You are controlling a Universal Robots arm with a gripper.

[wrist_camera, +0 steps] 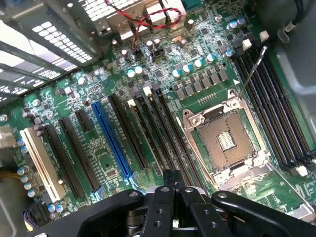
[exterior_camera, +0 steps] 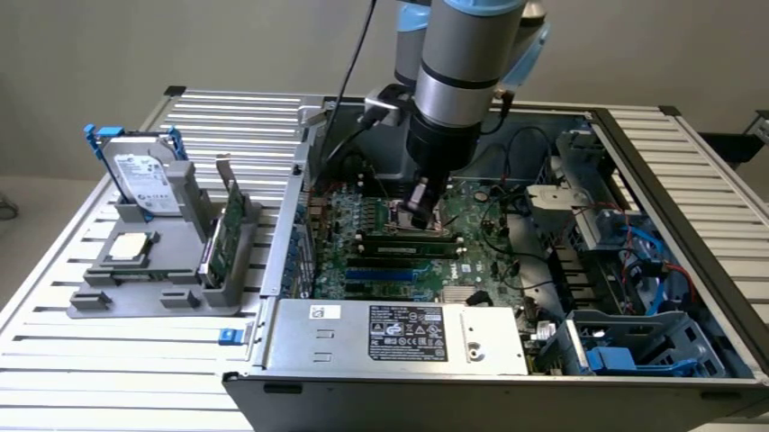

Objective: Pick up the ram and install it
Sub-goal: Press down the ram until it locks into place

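My gripper (exterior_camera: 419,214) is shut, seemingly empty, just above the CPU socket (wrist_camera: 228,143). Descending risks bending socket pins.

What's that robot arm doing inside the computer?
A robot arm holds its gripper low inside an open computer case, jaws shut, just above the motherboard near the empty processor socket. A narrow green stick, apparently the ram, lies along the memory slots beside it. Whether it is fully seated is unclear.

Ram (exterior_camera: 406,241): long dark-green stick, edge-down in motherboard slot beside CPU socket.
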